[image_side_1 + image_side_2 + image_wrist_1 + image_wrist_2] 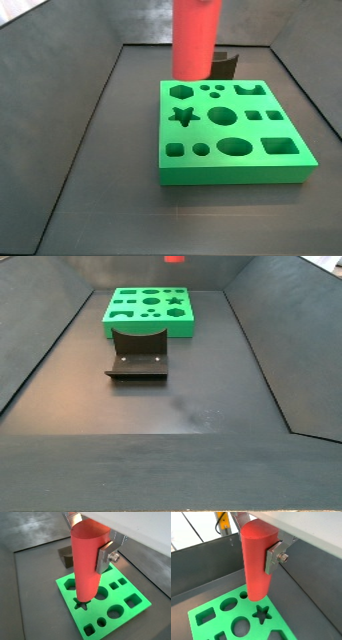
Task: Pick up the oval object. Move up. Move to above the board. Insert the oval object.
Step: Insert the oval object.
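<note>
- Red oval object (258, 559) hangs upright, pinched in the claw (261, 554); pickup and lift look done.
- It hovers above the board (234, 135), near its 12 o'clock edge in a side view; insertion remains.

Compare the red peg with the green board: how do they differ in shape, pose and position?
The red peg is a long rounded rod; the green board is a flat square block with shaped cutouts. The peg stands upright in the air, clamped in the gripper; the board lies flat on the floor. The peg's surface is plain; the board's top is full of holes. Both are bright, single-coloured pieces.
</note>
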### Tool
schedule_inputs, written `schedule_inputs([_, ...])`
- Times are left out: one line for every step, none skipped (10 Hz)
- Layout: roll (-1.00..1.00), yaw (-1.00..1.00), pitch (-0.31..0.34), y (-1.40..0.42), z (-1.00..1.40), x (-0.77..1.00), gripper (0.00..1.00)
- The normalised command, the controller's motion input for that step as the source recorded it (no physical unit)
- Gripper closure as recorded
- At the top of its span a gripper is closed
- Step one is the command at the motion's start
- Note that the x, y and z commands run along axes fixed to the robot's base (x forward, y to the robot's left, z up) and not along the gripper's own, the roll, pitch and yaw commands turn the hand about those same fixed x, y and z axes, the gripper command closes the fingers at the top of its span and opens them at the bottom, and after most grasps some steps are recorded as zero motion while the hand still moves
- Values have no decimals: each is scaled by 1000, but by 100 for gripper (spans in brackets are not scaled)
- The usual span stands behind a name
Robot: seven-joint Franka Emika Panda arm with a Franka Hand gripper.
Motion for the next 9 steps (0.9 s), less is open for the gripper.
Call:
schedule_inputs([61,-497,0,-209,-289,494,100])
schedule_inputs([47,-554,0,-180,-320,477,100])
schedule_inputs([47,-580,0,-163,-323,446,100])
schedule_inputs([51,-551,0,-171,-320,469,100])
schedule_inputs([61,-520,0,-169,-314,451,100])
schedule_inputs([69,-486,0,-200,-314,486,100])
schedule_inputs([141,-274,103,-286,-271,531,100])
schedule_inputs([153,-220,134,-257,-214,580,100])
schedule_inputs([166,-134,201,-194,-174,626,100])
